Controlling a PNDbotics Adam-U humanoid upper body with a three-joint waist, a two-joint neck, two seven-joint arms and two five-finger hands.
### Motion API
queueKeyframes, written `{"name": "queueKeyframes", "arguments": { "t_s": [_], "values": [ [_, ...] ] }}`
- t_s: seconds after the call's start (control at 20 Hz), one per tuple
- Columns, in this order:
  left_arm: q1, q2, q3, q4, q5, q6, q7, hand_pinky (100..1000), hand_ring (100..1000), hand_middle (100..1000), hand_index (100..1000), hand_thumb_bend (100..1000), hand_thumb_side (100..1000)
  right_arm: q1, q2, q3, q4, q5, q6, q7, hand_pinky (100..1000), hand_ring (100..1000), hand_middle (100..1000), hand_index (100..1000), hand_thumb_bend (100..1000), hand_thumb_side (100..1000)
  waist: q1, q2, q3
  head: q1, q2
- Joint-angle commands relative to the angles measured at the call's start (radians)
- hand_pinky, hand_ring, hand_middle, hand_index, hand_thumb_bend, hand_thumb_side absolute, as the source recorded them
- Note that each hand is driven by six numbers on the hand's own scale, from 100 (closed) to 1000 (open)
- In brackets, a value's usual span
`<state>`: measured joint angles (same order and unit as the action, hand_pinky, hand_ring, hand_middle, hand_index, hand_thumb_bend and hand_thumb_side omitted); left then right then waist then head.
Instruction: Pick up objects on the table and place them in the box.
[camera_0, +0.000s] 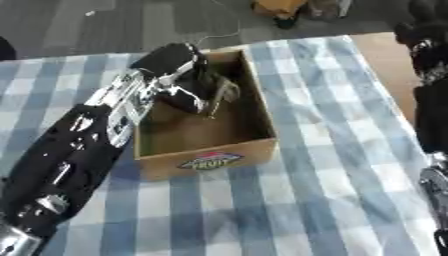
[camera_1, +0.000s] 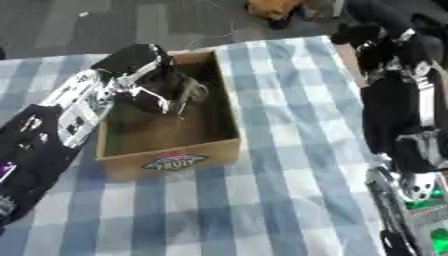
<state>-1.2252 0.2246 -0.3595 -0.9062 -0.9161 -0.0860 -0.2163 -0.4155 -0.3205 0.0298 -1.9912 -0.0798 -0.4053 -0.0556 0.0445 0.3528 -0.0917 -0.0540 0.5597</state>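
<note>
Black forearm leads up to the left hand (camera_0: 197, 85), sunk inside the cardboard box (camera_0: 254, 146); its fingers look curled over something dark directly beneath, too indistinct to name.

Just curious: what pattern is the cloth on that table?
Blue and white checks on the tablecloth, clearest in the left eye view.

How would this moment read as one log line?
left hand: inside cardboard box, fingers curled | right hand: idle, table's right edge
</note>
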Motion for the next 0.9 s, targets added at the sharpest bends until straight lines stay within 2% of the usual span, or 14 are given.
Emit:
{"name": "queueKeyframes", "arguments": {
  "t_s": [0.05,0.15,0.25,0.4,0.45,0.6,0.75,0.9],
  "values": [
    [-0.015,0.010,0.006,0.006,-0.003,-0.019,-0.025,541,611,612,665,176,320,-0.013,-0.008,-0.002,-0.009,-0.004,0.006,-0.003,931,969,613,874,902,966,-0.005,-0.018,0.001,-0.001,-0.007],
    [-0.015,0.010,0.004,0.006,0.001,-0.035,-0.051,607,680,685,718,254,353,-0.013,-0.007,-0.002,-0.009,-0.004,0.007,-0.004,931,969,614,874,903,964,-0.006,-0.019,0.000,-0.001,-0.008],
    [-0.016,0.011,0.004,0.004,0.006,-0.053,-0.081,636,718,720,746,361,394,-0.014,-0.007,-0.001,-0.009,-0.005,0.008,-0.005,931,969,614,874,903,964,-0.007,-0.019,0.001,-0.001,-0.008],
    [-0.018,0.012,0.007,0.001,0.012,-0.076,-0.119,669,761,767,820,595,443,-0.016,-0.005,0.000,-0.009,-0.006,0.009,-0.006,931,969,614,874,904,959,-0.008,-0.020,0.000,0.000,-0.010],
    [-0.020,0.014,0.010,-0.003,0.011,-0.081,-0.125,670,762,769,827,623,444,-0.016,-0.005,0.000,-0.009,-0.007,0.009,-0.007,931,969,613,873,904,960,-0.008,-0.021,0.000,0.000,-0.010],
    [-0.027,0.022,0.018,-0.017,-0.007,-0.086,-0.110,667,762,764,833,593,432,-0.016,-0.005,0.002,-0.009,-0.008,0.010,-0.006,931,969,613,874,903,961,-0.009,-0.022,0.000,-0.001,-0.011],
    [-0.033,0.027,0.030,-0.034,0.003,-0.082,-0.082,650,748,742,806,502,380,-0.014,-0.005,0.002,-0.009,-0.008,0.012,-0.005,931,970,614,874,903,963,-0.008,-0.025,0.002,-0.002,-0.010],
    [-0.036,0.038,0.032,-0.059,0.020,-0.079,-0.046,647,744,736,797,491,370,-0.012,-0.007,0.002,-0.009,-0.008,0.013,-0.005,931,969,614,874,904,962,-0.007,-0.029,0.005,-0.005,-0.009]
  ]
}}
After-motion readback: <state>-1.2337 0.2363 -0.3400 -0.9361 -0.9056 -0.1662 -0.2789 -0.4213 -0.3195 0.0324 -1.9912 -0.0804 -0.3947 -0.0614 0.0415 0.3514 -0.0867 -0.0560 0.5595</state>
